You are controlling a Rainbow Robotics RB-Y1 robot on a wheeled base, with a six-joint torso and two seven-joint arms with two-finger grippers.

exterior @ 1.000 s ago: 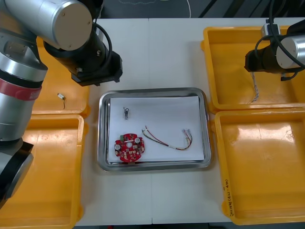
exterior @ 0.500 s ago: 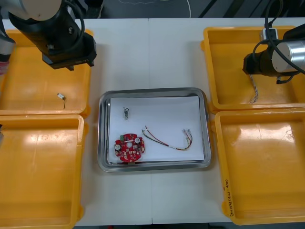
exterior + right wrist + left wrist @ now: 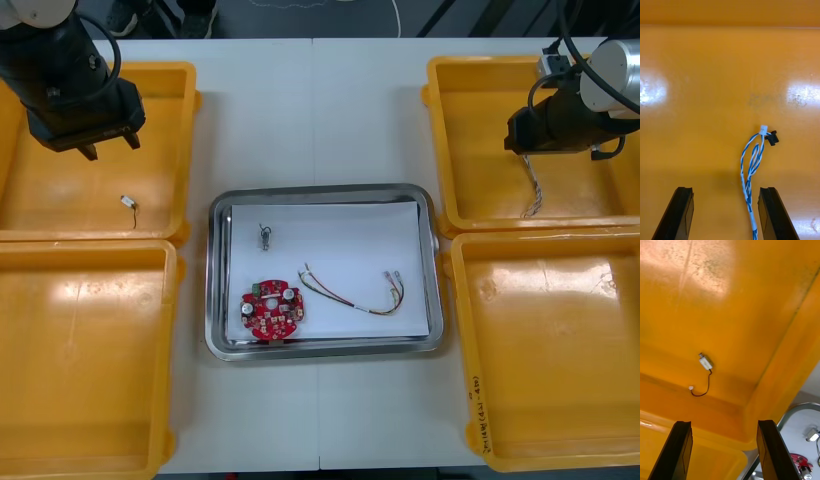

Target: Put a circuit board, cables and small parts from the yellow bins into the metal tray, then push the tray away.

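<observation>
Right hand, fingers apart, hovers over twisted cable.

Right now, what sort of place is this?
Probably an electronics kitting bench: yellow bins flank a metal tray holding a red circuit board; the left gripper and right gripper hover over far bins.

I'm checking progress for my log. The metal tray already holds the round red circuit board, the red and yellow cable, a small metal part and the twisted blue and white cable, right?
Not quite. The twisted blue and white cable is not in the metal tray. It lies in the farther yellow bin on the right, under the open right pincer, as the front view shows. The tray holds the other three.
</observation>
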